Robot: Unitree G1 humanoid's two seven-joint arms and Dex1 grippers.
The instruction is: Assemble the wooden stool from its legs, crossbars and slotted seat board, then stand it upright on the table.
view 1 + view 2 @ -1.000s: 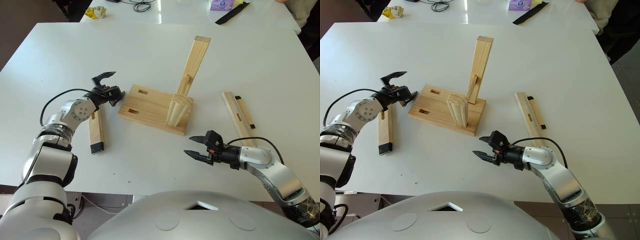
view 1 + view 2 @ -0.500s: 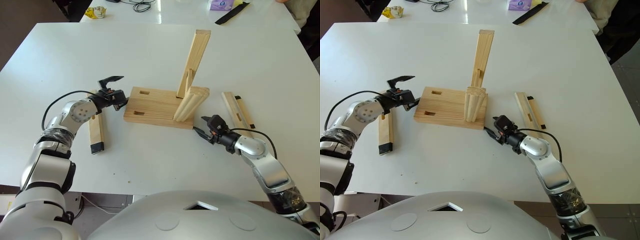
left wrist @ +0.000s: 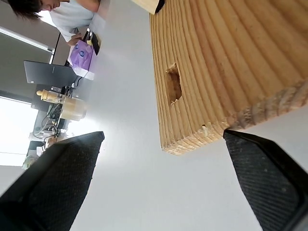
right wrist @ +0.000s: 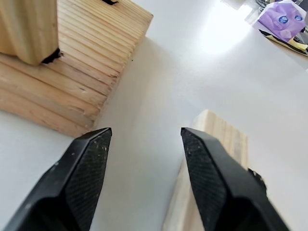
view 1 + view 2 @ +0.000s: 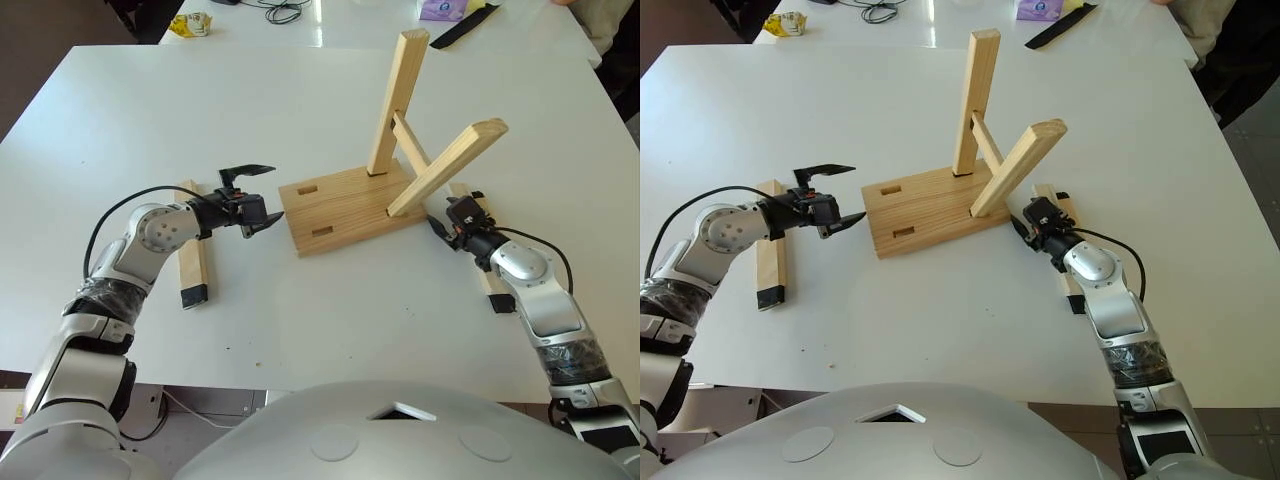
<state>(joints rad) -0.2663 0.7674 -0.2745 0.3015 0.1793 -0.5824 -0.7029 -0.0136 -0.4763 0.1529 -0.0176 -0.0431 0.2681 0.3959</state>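
Seat board (image 5: 335, 205) lay on counter (image 5: 250, 100), left pincer (image 5: 270, 195) gaped open just beside one end, right pincer (image 4: 145, 131) likewise opposite.

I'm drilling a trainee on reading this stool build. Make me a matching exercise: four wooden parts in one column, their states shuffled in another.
1. slotted wooden seat board
2. tall wooden leg at the board's far edge
3. wooden leg at the board's right edge
4. black-tipped wooden leg beside the left arm

a. leans tilted
b. lies loose on the white table
c. stands upright
d. lies flat, two slots empty

Pairs: 1-d, 2-c, 3-a, 4-b.
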